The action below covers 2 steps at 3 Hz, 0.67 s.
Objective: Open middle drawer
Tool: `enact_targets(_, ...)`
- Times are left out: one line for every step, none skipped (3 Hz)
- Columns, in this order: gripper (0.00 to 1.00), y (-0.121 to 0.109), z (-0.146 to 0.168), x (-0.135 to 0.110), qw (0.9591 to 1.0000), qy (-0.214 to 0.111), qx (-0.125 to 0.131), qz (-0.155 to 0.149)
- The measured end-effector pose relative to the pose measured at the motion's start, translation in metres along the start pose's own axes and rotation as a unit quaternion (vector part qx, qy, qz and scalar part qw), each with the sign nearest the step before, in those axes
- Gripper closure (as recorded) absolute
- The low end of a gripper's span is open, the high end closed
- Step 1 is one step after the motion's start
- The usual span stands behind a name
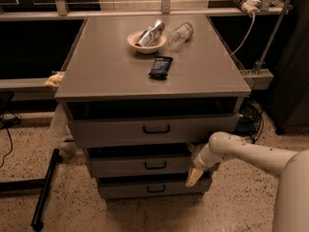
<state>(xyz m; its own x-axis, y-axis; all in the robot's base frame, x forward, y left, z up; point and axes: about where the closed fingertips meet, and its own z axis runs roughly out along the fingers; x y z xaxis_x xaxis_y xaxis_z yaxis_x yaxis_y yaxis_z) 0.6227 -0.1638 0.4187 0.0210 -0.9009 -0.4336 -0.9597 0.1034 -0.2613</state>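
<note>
Here, a grey metal cabinet with a flat top (111,76) stands on a speckled floor (29,153). It has three drawers, one above the other. The middle drawer (120,166), a grey flat front with a small black loop handle (155,165), sits between the tall top drawer (116,130) and the short bottom drawer (125,190). A dark gap shows above its front.

The robot's white round arm (251,153) comes in from the lower right. Its gripper (194,175) is at the right end of the middle drawer, well apart from the black handle. A pale tan piece of it hangs down beside the bottom drawer. The gripper is open and holding nothing.

On the cabinet top sits a small tan bowl (133,38) with a shiny silver packet (150,32) inside. A clear plastic bottle (180,33) lies on its side just beside the bowl. A dark flat snack packet (161,66) lies near the middle of the top.
</note>
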Motion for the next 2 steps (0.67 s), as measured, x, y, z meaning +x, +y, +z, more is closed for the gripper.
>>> enact_targets(0.0, 0.007, 0.004, 0.0026, 0.9999, 0.007, -0.012, 0.006)
enact_targets(0.0, 0.0133, 0.0074, 0.0071, 0.9994, 0.017, -0.026, 0.015)
